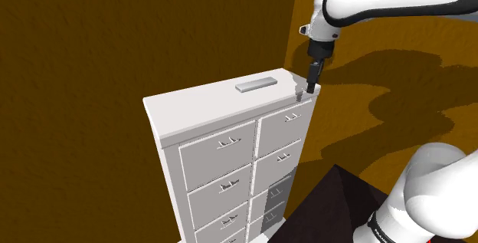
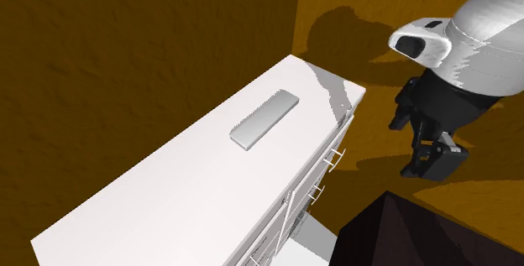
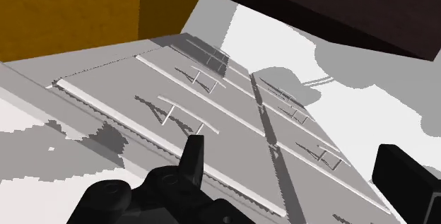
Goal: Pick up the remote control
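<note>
Detail around my gripper (image 1: 311, 88) is hard to read in the shoulder view. It hangs point-down at the corner of the white dresser (image 1: 199, 107) on that view's right, and I cannot tell whether it touches the edge there. The lower drawers are cut off by the frame, and one drawer low in the right-hand column is drawn grey and is hard to make out. My upper arm runs out of the second exterior view, where the gripper (image 2: 430, 165) hangs off the dresser's (image 2: 168, 189) end, out beyond the drawer handles and above the dark stand (image 2: 403, 231). Along the hand (image 3: 293, 152) I look down the drawer fronts (image 3: 141, 95). My two black fingers stand wide apart with nothing between them. The remote control (image 1: 257, 85) lies flat on the dresser top toward my end. It is to the shoulder view's left of the gripper and clearly apart from it, and its long side runs along the top (image 2: 264, 119). I count one remote, one dresser, two columns of drawers, and four fronts down the left column, the lowest cut by the edge.
</note>
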Motion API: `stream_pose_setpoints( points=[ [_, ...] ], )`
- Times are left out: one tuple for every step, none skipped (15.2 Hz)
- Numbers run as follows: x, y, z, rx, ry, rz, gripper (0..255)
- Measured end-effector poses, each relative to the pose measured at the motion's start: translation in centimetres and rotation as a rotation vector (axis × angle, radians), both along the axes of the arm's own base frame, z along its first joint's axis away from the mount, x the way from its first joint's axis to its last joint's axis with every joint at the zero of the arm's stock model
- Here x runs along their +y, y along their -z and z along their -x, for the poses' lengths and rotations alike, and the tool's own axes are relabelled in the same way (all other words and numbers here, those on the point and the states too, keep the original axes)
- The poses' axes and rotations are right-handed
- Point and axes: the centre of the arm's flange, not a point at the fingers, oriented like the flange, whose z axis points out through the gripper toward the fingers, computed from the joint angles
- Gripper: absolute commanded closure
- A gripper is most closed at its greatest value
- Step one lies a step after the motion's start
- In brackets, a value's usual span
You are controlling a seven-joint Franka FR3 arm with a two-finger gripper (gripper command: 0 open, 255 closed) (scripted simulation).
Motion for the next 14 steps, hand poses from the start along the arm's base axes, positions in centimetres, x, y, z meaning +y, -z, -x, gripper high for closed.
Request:
stream_pose_setpoints(
  points=[
    [-0.5,0.3,-1.0,-0.002,-0.041,-0.001,0],
    [-1.2,0.6,-2.1,-0.004,-0.08,-0.002,0],
    [-1.7,0.8,-3.2,-0.005,-0.12,-0.004,0],
    [-2.5,1.1,-4.4,-0.007,-0.159,-0.005,0],
    [-3.0,1.3,-5.7,-0.008,-0.199,-0.006,0],
    [-3.1,1.4,-7.0,-0.01,-0.24,-0.007,0],
    [-3.5,1.6,-8.4,-0.012,-0.278,-0.008,0],
    [-3.7,2.0,-9.5,-0.013,-0.319,-0.009,0],
    [-3.9,2.2,-10.8,-0.015,-0.358,-0.01,0],
    [-4.3,2.4,-11.9,-0.016,-0.398,-0.011,0],
    [-4.1,2.7,-13.0,-0.018,-0.439,-0.012,0],
    [-4.2,3.2,-14.3,-0.02,-0.477,-0.014,0],
    [-4.3,3.5,-15.8,-0.021,-0.517,-0.014,0],
    [-4.4,3.7,-16.8,-0.022,-0.557,-0.016,0]
  ],
)
